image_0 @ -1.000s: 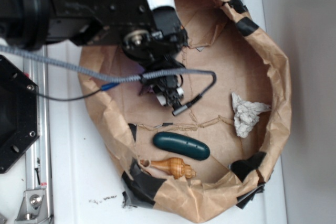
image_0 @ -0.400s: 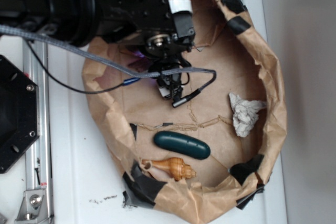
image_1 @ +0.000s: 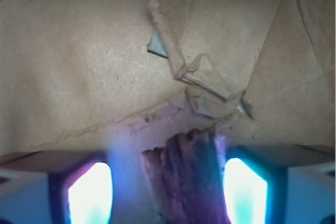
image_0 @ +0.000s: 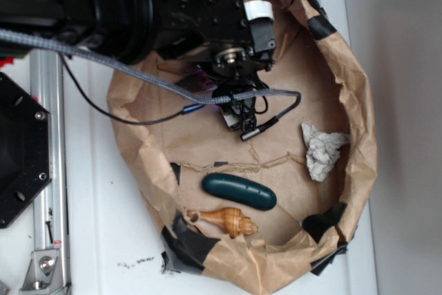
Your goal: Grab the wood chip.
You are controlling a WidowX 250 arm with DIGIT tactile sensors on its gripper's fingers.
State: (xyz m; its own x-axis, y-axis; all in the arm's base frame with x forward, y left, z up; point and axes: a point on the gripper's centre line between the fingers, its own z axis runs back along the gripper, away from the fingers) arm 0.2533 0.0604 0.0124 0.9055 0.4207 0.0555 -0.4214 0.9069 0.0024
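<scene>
Lined up for the grab: gripper (image_1: 168, 182) spread apart over the paper bowl (image_0: 359, 101), wood chip (image_1: 184, 177) sitting between the pads, nearer the right one, so just needs lowering and squeezing shut.

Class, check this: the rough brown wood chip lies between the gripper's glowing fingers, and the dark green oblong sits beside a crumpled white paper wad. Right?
Not quite. The rough brown wood chip does lie between the gripper fingers, but in the exterior view the dark green oblong sits beside the glossy tan spiral seashell, not the crumpled white paper wad.
</scene>
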